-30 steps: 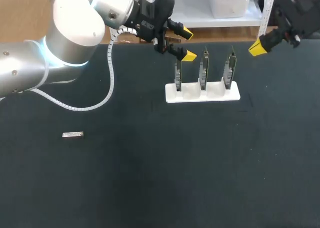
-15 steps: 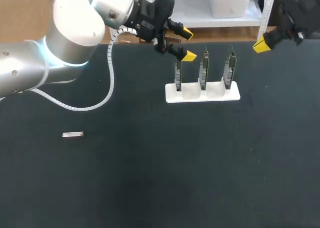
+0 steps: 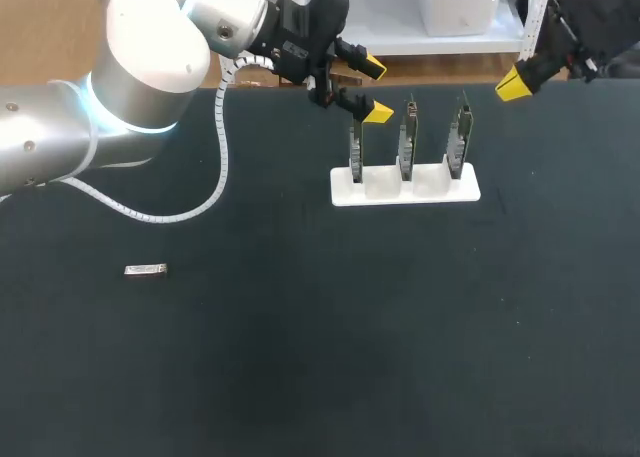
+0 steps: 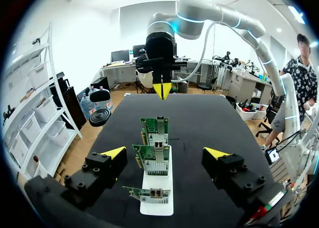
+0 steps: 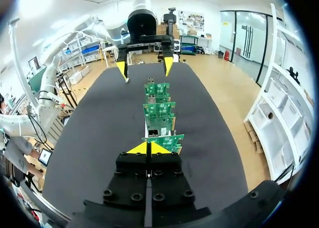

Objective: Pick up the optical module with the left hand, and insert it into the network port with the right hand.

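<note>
The optical module (image 3: 145, 270), a small silver bar, lies flat on the black table at the left, far from both arms. Three green network cards stand upright in a white stand (image 3: 405, 189) at the back middle. My left gripper (image 3: 372, 89) hangs open just beyond the stand's left end, with nothing between its fingers. In its wrist view the left gripper (image 4: 165, 153) looks along the row of cards (image 4: 155, 160). My right gripper (image 3: 512, 84) is shut and empty at the back right, past the stand's other end. Its closed tips (image 5: 148, 148) point down the card row (image 5: 158, 111).
The black mat (image 3: 330, 357) covers the whole table. Open surface lies between the module and the stand. From each wrist, the other arm's gripper shows beyond the cards: the right gripper (image 4: 162, 91) and the left gripper (image 5: 145, 67).
My right gripper has shifted slightly toward the table's far edge. The left arm, the module and the stand have not moved.
</note>
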Available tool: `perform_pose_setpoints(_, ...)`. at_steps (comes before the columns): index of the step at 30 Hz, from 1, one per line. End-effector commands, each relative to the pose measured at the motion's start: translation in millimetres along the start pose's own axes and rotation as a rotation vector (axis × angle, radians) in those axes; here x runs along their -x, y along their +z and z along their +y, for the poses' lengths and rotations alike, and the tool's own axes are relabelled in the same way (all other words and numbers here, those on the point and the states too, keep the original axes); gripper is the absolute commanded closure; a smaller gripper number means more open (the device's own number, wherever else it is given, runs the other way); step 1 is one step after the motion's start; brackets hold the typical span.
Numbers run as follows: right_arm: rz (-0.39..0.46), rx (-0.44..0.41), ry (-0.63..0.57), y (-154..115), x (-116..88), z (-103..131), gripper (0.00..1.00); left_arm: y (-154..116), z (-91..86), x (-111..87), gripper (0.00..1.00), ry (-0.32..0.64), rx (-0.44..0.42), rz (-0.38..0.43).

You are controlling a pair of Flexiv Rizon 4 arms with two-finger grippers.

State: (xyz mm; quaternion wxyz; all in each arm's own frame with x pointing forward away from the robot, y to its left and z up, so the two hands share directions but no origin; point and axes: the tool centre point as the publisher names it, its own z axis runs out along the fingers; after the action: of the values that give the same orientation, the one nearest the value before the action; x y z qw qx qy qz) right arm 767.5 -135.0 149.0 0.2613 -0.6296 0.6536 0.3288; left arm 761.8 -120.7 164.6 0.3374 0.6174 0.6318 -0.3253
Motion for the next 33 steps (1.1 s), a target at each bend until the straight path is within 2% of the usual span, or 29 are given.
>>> perform_pose_setpoints(1,-0.013,0.016,-0.004,-1.4,-3.2,-2.5,1.00,0.1,1.6,1.3,0.00,-0.002,-0.004,0.007)
perform_pose_setpoints(16,-0.006,0.031,-0.016,-0.4,-1.8,3.2,1.00,0.1,1.6,1.3,0.00,-0.002,-0.004,0.007)
perform_pose_setpoints(33,0.009,0.042,-0.026,-0.6,-0.5,-3.5,1.00,0.1,1.6,1.3,0.00,-0.002,-0.004,0.007)
